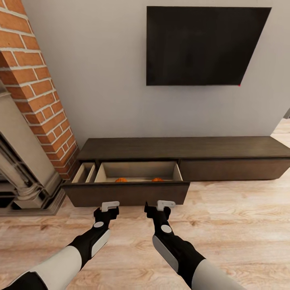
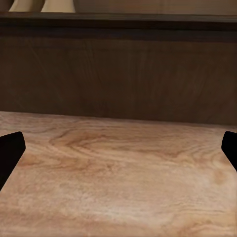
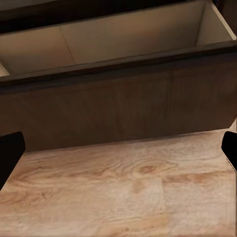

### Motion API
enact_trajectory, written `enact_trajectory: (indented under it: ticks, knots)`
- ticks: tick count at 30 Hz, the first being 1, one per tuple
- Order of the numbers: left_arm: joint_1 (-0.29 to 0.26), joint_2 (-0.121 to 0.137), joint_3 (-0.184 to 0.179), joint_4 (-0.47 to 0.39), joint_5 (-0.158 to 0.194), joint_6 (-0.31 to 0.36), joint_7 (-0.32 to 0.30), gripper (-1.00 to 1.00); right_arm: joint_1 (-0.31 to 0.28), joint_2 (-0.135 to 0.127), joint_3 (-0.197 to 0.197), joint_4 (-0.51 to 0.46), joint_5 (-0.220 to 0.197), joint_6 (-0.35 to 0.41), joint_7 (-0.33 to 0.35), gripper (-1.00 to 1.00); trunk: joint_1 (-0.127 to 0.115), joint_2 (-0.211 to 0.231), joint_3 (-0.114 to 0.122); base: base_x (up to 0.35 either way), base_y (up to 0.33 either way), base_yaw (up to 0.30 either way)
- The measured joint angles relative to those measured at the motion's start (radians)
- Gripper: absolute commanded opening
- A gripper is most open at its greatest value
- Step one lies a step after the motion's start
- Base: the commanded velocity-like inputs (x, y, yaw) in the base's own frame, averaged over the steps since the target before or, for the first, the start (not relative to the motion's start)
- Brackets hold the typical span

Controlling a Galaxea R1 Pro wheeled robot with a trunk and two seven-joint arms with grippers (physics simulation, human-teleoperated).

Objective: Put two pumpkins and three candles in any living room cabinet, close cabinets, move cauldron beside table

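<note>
Both arms reach forward over the plank floor (image 1: 225, 225), each ending just short of the pulled-out drawer. In the wrist views the fingers of the left hand (image 1: 109, 206) and the right hand (image 1: 161, 205) sit at opposite edges of the picture with bare floor between them, so both are spread wide apart and carrying nothing.

Just beyond the fingertips stands the dark front panel of the drawer (image 1: 127, 194) of the cabinet (image 1: 181, 148). Inside, against that near wall, two orange tops peek over the panel: the pumpkins (image 1: 121, 180), well apart from each other. No candle can be made out in the drawer; its floor is largely hidden behind the panel.

Judged from this, shutting the drawer now would leave the candles outside. A push with only one hand off-centre could skew the long panel and jam it partway. A fast shove could send the round pumpkins rolling inside the drawer. Fingers held this wide may also catch the panel's top edge rather than press flat on it.

Left of the cabinet rises the brick chimney (image 1: 40, 92); on the wall behind hangs a dark screen (image 1: 201, 44).
</note>
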Motion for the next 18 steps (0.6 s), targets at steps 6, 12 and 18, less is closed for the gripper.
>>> enact_trajectory:
  ticks: [6, 12, 18]
  knots:
    - [0.000, 0.003, 0.001, -0.001, -0.001, -0.010, 0.000, 1.00, 0.000, 0.003, 0.000, 0.009, 0.136, 0.004, -0.012, 1.00, 0.023, -0.042, -0.019, 0.000, 0.000, 0.000]
    - [-0.001, 0.002, 0.001, -0.004, -0.002, -0.051, 0.000, 1.00, 0.000, 0.003, -0.008, 0.011, 0.315, 0.010, -0.014, 1.00, 0.046, -0.084, -0.038, 0.000, 0.000, 0.000]
    - [-0.002, 0.004, 0.002, -0.003, -0.029, -0.056, 0.001, 1.00, 0.000, -0.001, -0.015, 0.015, 0.326, 0.020, -0.008, 1.00, 0.069, -0.126, -0.056, 0.000, 0.000, 0.000]
